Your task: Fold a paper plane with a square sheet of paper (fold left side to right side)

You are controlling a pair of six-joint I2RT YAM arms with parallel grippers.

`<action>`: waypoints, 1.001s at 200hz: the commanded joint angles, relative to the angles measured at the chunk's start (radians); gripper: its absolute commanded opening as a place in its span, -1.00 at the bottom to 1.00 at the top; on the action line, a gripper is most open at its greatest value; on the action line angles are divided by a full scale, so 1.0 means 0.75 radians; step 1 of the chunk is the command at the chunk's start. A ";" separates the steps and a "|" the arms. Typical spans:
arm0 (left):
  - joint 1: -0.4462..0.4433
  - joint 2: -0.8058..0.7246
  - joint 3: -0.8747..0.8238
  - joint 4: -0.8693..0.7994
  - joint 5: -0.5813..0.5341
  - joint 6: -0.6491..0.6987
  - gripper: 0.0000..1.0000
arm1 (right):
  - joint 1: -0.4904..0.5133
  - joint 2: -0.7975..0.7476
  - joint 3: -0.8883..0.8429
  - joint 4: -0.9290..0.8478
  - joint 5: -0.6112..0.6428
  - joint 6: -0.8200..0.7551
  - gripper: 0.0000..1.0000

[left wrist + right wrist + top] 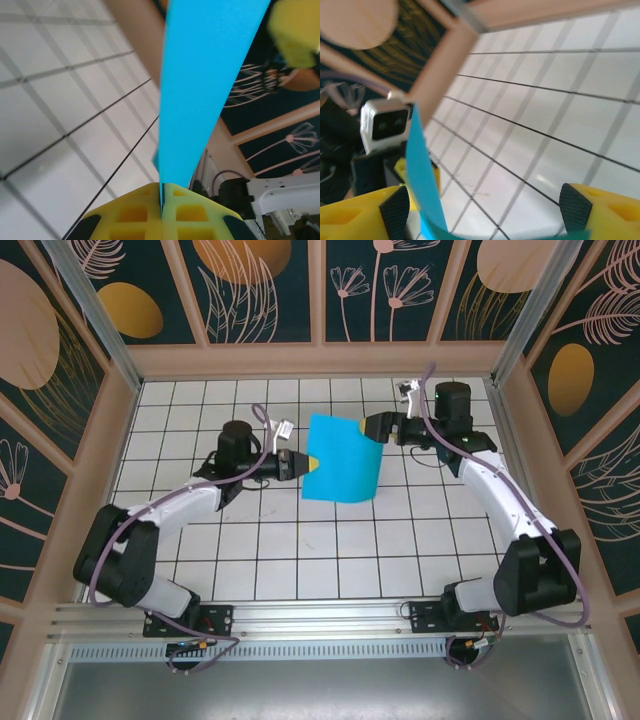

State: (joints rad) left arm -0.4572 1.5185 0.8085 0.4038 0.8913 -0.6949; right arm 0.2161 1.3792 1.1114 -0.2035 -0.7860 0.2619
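While the left gripper (298,464) clamps its left edge, the square sheet of paper (341,459) hangs bowed above the far half of the table (300,560).
Thin, limp, easily creased: grip at edges. Left wrist view: pads (132,216) pinched on paper. Right wrist view: right gripper (485,207) fingers apart, sheet apparently loose between them, unclear from above.

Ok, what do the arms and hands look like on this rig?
The left arm and right arm are white shells with black joints, with purplish cables looping alongside. The left hand and right hand have yellow fingers with black pads.
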 commanded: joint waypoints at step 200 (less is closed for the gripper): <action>0.011 0.183 -0.026 -0.579 -0.465 0.211 -0.94 | 0.302 0.558 -0.179 0.160 0.337 0.290 0.03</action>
State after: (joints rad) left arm -0.4561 1.6825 0.7811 0.0029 0.5579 -0.5526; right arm 0.4286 1.7733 0.9424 -0.0853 -0.5613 0.4744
